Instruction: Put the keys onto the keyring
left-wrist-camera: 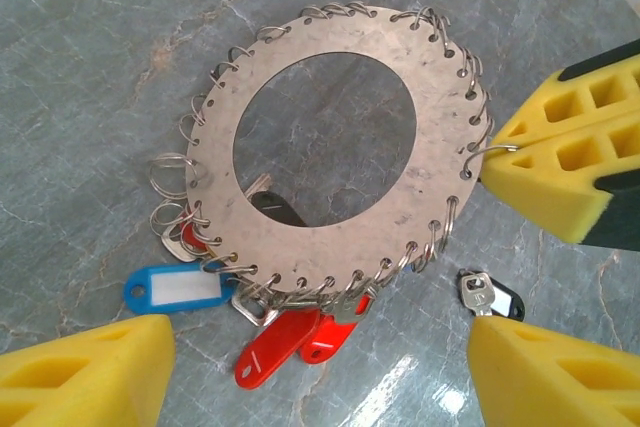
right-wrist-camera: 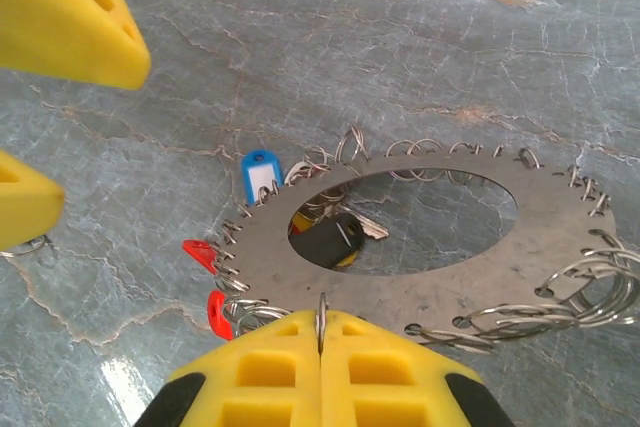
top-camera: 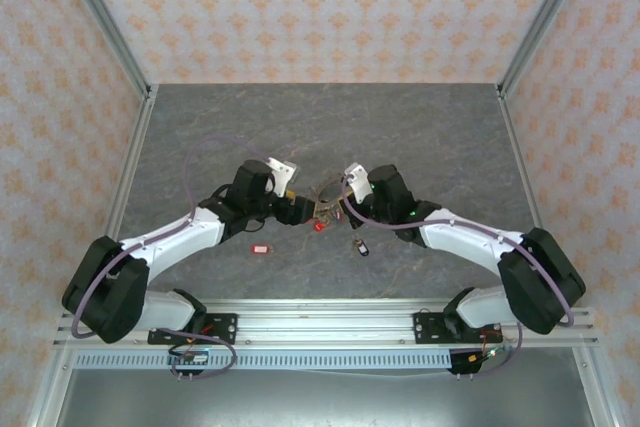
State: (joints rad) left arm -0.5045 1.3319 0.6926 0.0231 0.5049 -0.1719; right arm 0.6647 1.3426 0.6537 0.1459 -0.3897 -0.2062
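The keyring (left-wrist-camera: 325, 122) is a flat metal disc with a wide hole, edged with small wire rings and hung with blue and red tags. It lies between both grippers (top-camera: 322, 210). My right gripper (right-wrist-camera: 320, 319) is shut on one small ring at the disc's edge (left-wrist-camera: 495, 150). My left gripper (left-wrist-camera: 320, 387) is open just in front of the disc, its fingers (left-wrist-camera: 85, 372) wide apart with nothing between them. A key with a dark tag (left-wrist-camera: 490, 297) lies loose on the table beside the disc (top-camera: 359, 247). A key with a red tag (top-camera: 260, 248) lies apart, near the left arm.
Grey marbled tabletop (top-camera: 330, 127) with patterned walls at the back and sides. A black tag (right-wrist-camera: 330, 242) shows through the disc's hole. Both arms reach in from the near rail (top-camera: 320, 322) and meet mid-table. Open floor lies beyond the disc.
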